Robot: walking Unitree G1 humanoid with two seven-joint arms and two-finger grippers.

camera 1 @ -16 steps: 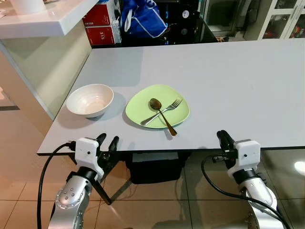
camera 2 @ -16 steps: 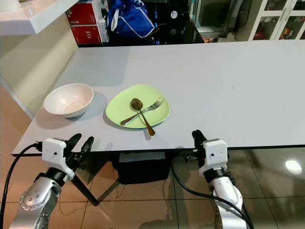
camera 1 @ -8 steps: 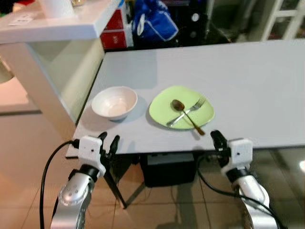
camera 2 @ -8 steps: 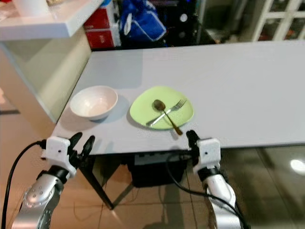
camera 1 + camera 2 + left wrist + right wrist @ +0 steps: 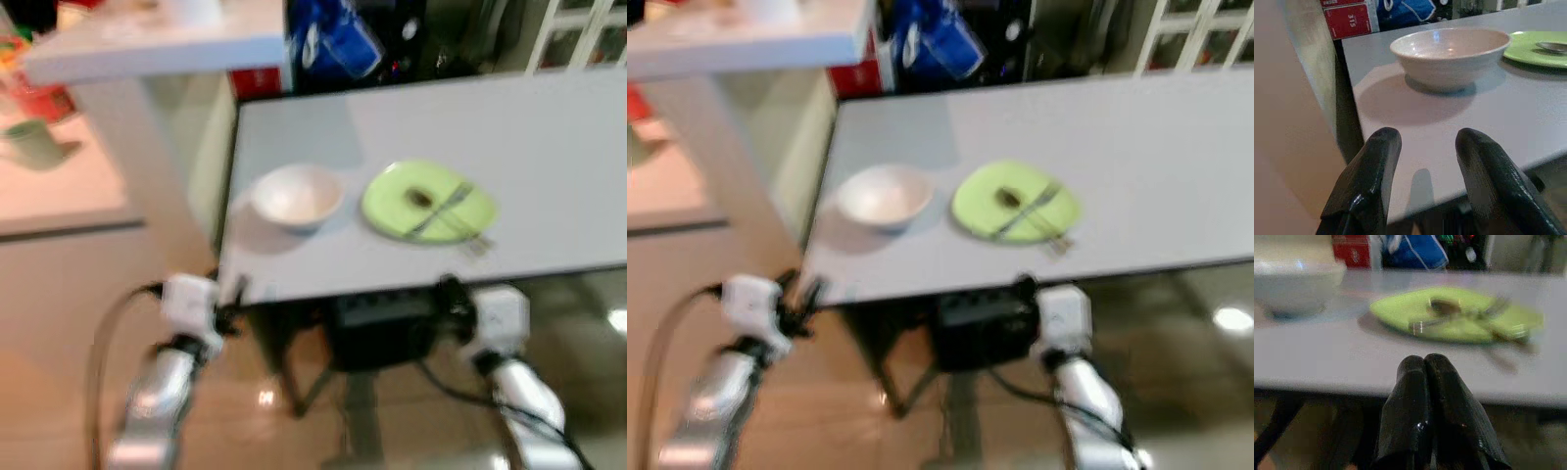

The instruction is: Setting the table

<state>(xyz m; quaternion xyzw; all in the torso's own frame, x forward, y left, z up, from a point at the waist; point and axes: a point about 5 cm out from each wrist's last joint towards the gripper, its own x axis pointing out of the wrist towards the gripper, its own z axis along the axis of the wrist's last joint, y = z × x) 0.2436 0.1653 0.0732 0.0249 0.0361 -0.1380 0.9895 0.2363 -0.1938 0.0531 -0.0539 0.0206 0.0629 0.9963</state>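
Grey desk (image 5: 549, 147) is filling the blurred head views, with a white counter behind on the left. Left gripper (image 5: 1425, 161) is hovering at the near desk edge, jaws spread and empty, facing the white bowl (image 5: 1449, 54). Right gripper (image 5: 1425, 382) is sitting low before the edge, jaws pressed together, holding nothing, pointing at the green plate (image 5: 1459, 316), which is carrying a spoon (image 5: 1442, 308) and fork (image 5: 1496, 306). Best to keep moving left, towards the white counter.

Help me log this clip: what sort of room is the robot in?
Probably a home dining area: a grey table set with a white bowl and a green plate holding cutlery, beside a white counter.
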